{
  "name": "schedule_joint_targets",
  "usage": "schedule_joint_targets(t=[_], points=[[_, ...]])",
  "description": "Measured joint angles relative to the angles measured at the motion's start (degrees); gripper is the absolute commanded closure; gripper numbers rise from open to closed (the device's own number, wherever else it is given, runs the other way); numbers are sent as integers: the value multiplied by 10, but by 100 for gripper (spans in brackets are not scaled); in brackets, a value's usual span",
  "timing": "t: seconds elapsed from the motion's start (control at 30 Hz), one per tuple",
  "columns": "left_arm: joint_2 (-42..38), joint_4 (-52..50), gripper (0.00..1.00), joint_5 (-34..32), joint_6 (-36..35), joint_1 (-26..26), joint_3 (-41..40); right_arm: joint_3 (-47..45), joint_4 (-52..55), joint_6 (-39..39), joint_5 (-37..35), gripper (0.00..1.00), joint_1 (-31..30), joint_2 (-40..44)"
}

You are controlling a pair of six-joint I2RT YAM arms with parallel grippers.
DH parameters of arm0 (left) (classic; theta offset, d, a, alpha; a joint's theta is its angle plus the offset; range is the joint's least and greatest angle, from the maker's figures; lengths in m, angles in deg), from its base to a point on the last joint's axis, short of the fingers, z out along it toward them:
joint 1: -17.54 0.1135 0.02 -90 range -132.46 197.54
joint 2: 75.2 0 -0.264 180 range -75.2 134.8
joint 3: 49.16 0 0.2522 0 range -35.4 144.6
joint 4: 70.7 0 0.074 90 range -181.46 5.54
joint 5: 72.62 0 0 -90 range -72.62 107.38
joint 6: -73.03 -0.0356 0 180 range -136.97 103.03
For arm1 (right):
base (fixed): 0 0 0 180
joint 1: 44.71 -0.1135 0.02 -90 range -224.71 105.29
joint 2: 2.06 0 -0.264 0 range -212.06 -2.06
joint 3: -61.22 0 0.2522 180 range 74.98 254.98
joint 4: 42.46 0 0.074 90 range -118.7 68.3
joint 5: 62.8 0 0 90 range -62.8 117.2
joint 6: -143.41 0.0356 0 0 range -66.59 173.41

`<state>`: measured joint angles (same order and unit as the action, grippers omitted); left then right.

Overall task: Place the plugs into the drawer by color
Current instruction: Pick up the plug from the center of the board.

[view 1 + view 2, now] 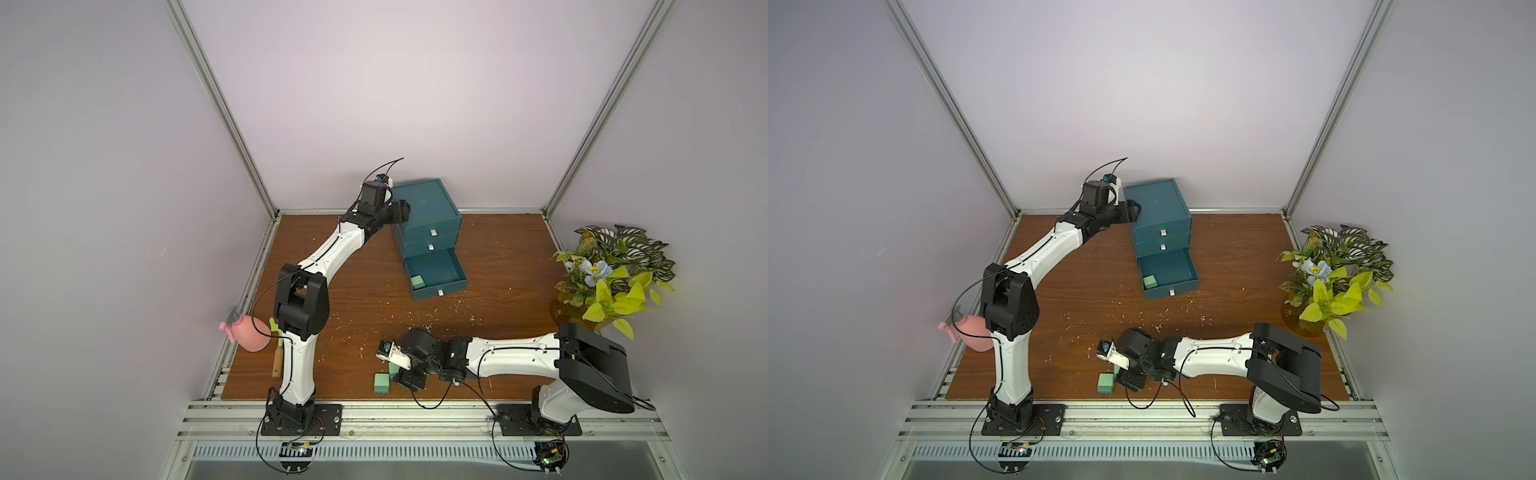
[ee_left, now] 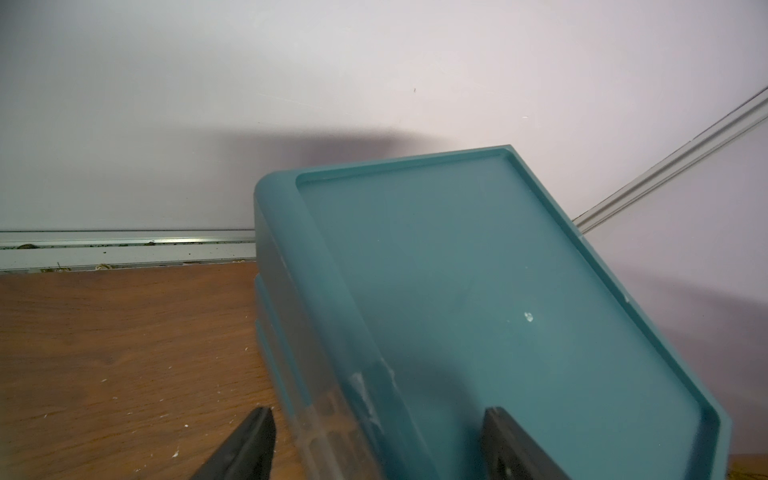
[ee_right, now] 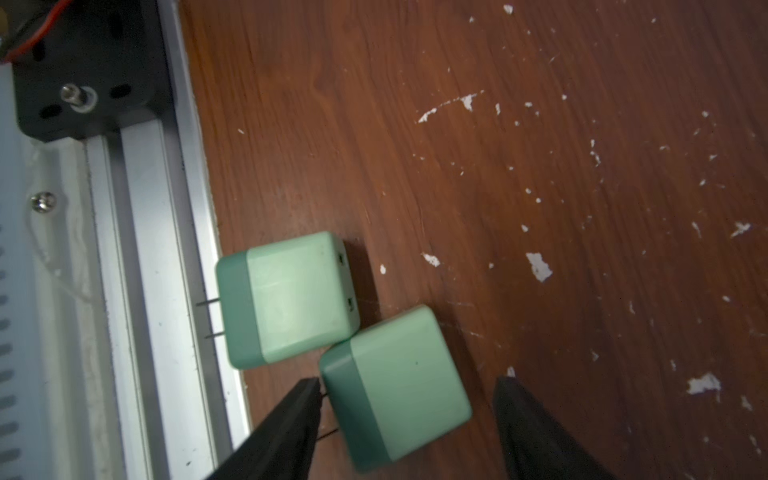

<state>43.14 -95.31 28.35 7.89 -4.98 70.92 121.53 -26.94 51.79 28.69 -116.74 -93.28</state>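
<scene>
Plug (image 3: 399, 386) in mint lies at 6 o'clock of the table (image 1: 365, 299), touching a 2nd plug (image 3: 286, 299). Our right gripper (image 3: 407, 381) stands wide around it. We judge it light, stiff, slippery: pinch the flat sides. Left gripper (image 2: 380, 411) straddles the cabinet (image 2: 478, 291) edge; whether it grips, we cannot tell.

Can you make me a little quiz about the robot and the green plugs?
1. True or false: the bottom drawer is pulled open.
2. How many green plugs lie on the table?
3. What is inside the open drawer? A) one green plug B) a flower C) nothing

Key
1. True.
2. Two: one plug near the table's edge, and another plug between the jaws of the open right gripper.
3. A.
</scene>
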Motion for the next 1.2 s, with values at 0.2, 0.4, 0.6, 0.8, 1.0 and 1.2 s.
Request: schedule_joint_targets(t=[0.2, 0.4, 0.6, 0.8, 1.0, 1.2], points=[[0, 0, 26, -1, 0, 0, 0, 12, -1, -6, -1, 32, 0, -15], [0, 0, 26, -1, 0, 0, 0, 12, -1, -8, 0, 38, 0, -25], [0, 0, 26, -1, 0, 0, 0, 12, -3, -3, 2, 49, 2, -25], [0, 0, 26, -1, 0, 0, 0, 7, -2, 8, 3, 56, 12, -6], [0, 0, 26, -1, 0, 0, 0, 1, -2, 38, 3, 60, 51, 44], [0, 0, 26, -2, 0, 0, 0, 1, 3, 95, 1, 62, 123, 80]])
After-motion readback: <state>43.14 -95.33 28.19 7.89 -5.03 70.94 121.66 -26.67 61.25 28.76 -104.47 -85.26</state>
